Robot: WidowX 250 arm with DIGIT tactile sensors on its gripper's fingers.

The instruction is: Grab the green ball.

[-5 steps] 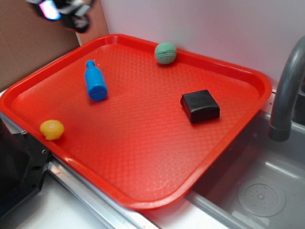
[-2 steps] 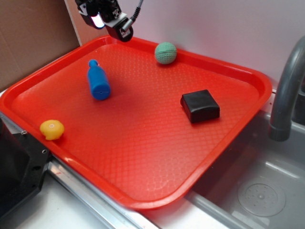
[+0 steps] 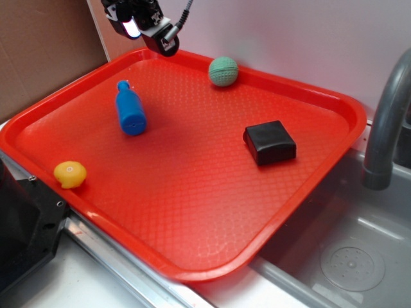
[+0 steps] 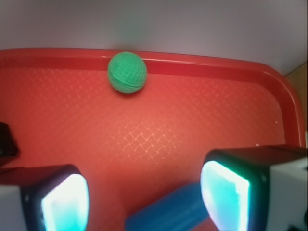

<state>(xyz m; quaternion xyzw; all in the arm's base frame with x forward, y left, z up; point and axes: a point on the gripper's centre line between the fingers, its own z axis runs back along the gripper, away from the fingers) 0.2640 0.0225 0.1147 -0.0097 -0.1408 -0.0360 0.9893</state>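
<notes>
The claw (image 4: 144, 197) hangs released, empty. To its right, well apart, the small mint-green knitted ball (image 4: 127, 72) rests against the far rim of the red plastic tray (image 4: 202, 120). Probably light, soft and grippy, yet apt to roll; pinch across its middle.

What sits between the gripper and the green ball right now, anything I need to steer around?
Nothing visible does. In the wrist view, bare red tray lies between the open gripper and the green ball at the far rim. The blue bottle lies below the gripper, away from the ball, and the black block sits off to the side.
</notes>
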